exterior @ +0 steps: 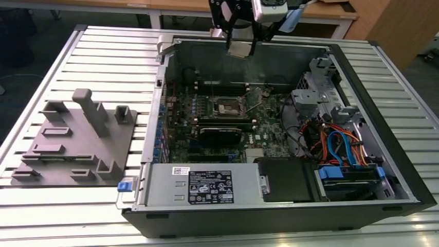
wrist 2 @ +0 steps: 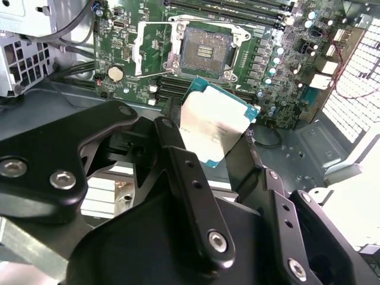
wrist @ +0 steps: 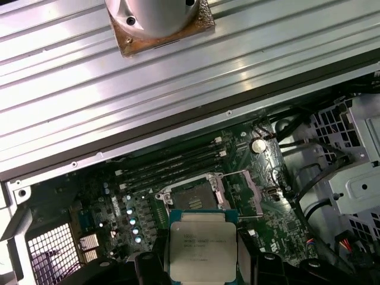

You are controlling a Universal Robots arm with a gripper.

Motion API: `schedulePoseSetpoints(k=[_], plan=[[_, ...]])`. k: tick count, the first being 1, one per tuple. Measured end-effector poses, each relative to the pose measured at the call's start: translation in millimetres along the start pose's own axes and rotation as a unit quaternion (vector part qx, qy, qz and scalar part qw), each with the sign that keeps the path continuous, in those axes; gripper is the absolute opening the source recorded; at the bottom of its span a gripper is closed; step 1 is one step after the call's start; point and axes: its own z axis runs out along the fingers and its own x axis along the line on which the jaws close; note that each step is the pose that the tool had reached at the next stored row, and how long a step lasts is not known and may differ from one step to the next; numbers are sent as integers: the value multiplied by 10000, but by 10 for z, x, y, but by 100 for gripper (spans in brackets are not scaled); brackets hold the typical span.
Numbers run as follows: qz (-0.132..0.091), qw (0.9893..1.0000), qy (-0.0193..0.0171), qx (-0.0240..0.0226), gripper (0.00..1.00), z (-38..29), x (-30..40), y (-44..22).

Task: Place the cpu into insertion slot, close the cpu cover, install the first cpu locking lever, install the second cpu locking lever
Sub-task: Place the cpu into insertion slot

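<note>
Cpu [exterior: 239, 50] is what I've got pinched between the gripper's [exterior: 241, 45] fingers [wrist 2: 172, 148], its silver top showing in both wrist views. I see it held in the air above the edge of the computer case [exterior: 384, 134] opposite the power supply [exterior: 205, 186]. Down on the motherboard [exterior: 268, 134] the insertion slot [wrist 2: 205, 50] sits bare, with the cpu cover [wrist 2: 137, 48] swung open beside it. The case rests on a slatted metal table [exterior: 103, 56].
</note>
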Motion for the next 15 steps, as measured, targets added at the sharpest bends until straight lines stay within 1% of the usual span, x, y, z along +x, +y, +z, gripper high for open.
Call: schedulePoseSetpoints(k=[7,10,12,15], plan=[[4,10000,0,0,54,0,1,0],[55,10000,-5,-1,54,0,1,0],[177,9998,-16,-2,54,1,2,-1],[405,9992,-36,-7,54,5,2,-1]])
